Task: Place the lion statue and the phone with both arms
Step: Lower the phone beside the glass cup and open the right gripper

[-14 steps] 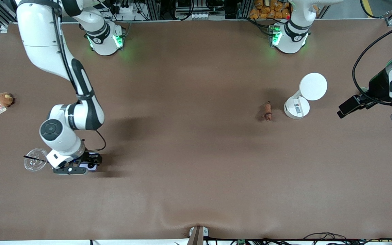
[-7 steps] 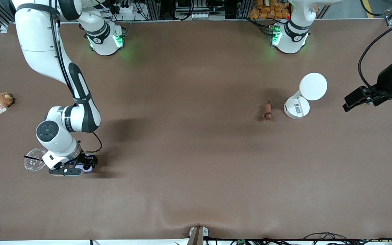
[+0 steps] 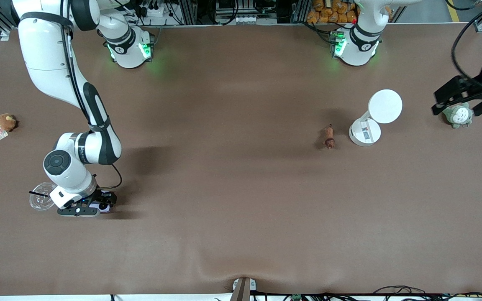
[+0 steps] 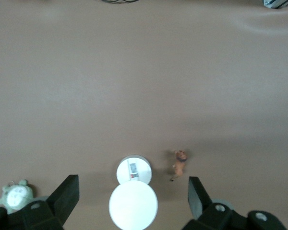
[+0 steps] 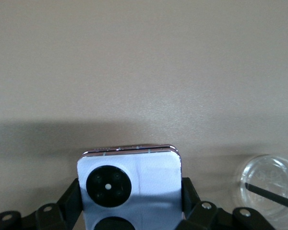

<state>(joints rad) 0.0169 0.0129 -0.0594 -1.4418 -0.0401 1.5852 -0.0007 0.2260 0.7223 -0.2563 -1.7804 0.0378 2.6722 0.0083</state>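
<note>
A: Our right hand (image 3: 98, 205) sits low at the right arm's end of the tabletop (image 3: 241, 217), clamped on the phone (image 5: 129, 184), beside the clear lid (image 3: 42, 200).

B: Our left hand (image 4: 129, 201), spread wide, hangs above the grey-green plush (image 3: 457, 115); the lion statue (image 3: 329, 137) stands beside the white container (image 3: 364, 132). We should lower the phone flat, then release gently.

No legible text, brand, or number appears in any view. The small label on the white cylindrical container (image 3: 365, 133) carries print too fine to read. The tag on the round brown plush toy (image 3: 5, 122) is likewise unreadable. The pale lilac folded phone (image 5: 129, 184) bears no visible marking.
</note>
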